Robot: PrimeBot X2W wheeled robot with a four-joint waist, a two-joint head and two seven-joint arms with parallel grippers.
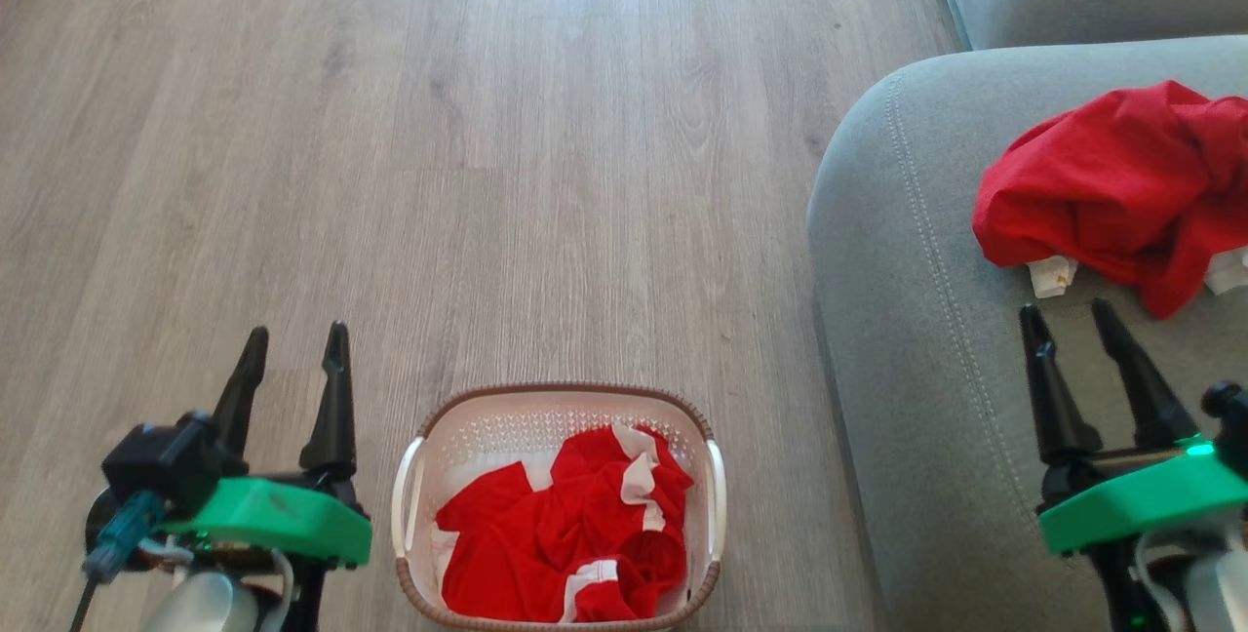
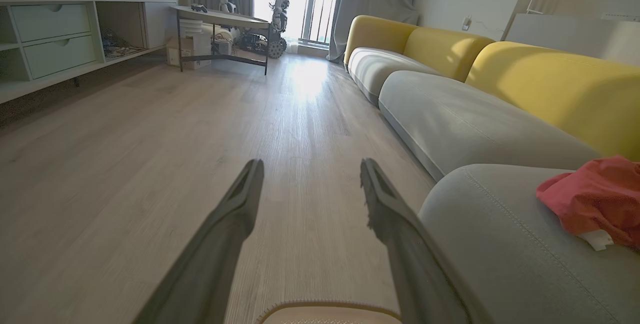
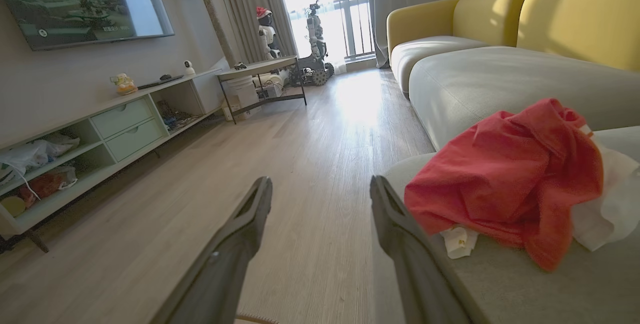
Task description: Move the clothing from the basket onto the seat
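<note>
Left claw and right claw gape empty; red garment, seemingly single, in basket; second garment on seat.

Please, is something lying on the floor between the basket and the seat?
No. In the head view, the strip of wooden floor between the basket and the seat is bare.

The left hand and right hand hover, fingers spread, empty
</note>
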